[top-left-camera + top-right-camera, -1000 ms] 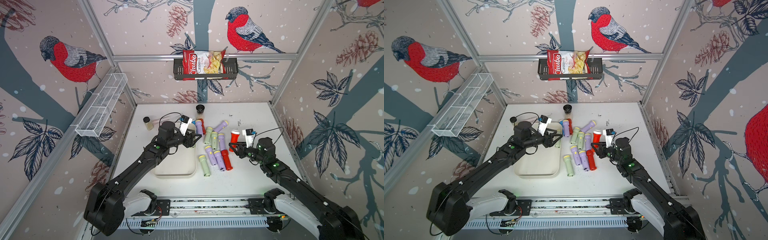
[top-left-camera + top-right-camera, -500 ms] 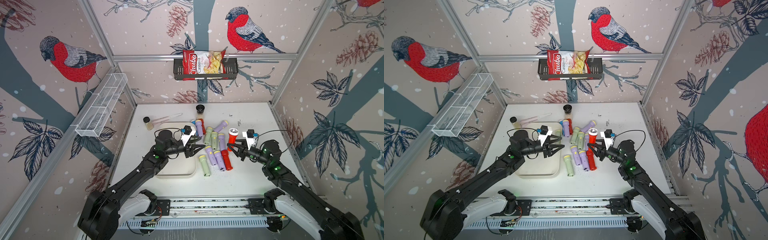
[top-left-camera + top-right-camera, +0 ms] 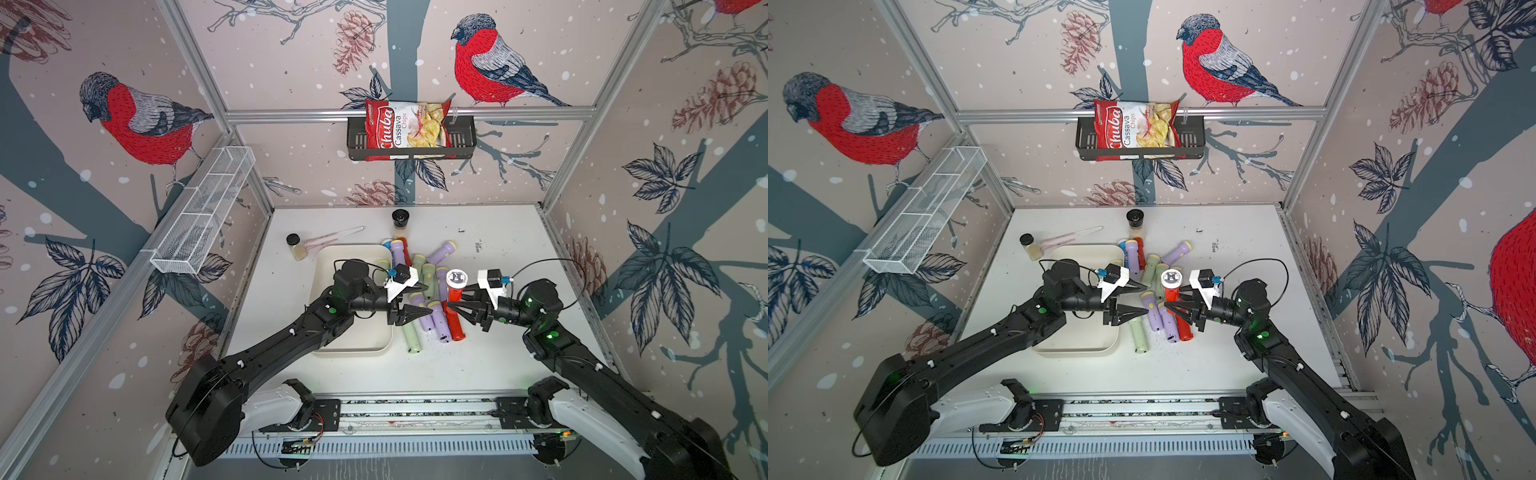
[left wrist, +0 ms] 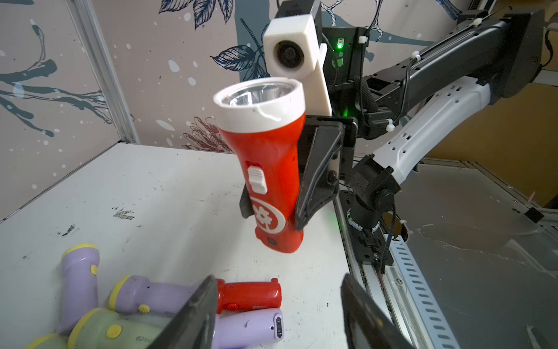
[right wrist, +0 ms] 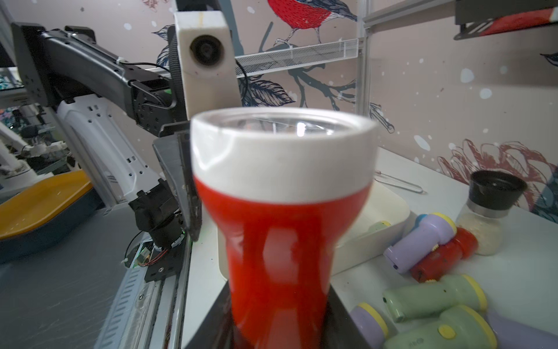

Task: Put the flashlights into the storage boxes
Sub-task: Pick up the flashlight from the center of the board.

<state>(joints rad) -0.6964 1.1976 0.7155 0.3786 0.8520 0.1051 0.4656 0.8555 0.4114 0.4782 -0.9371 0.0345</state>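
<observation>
Red flashlight point(image 3: 454, 279) being gripped upright above counter point(image 3: 498, 232) by right fingers point(image 4: 320, 169), closed round its body. Left fingers point(image 3: 411, 311) being held part-open, empty, just beside it. Other flashlights point(image 3: 434, 328) lying beside tray point(image 3: 353, 351).

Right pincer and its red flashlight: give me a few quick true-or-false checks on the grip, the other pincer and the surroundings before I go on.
1. Loose flashlights lie on the table beside the tray. True.
2. The right pincer is shut on a red flashlight with a white head. True.
3. That red flashlight lies flat on the table. False: it is held upright, lens up, clear of the table.
4. The left pincer is shut on a flashlight too. False: it is open and empty, facing the held one.
5. The chips bag sits in the black basket on the back wall. True.
</observation>
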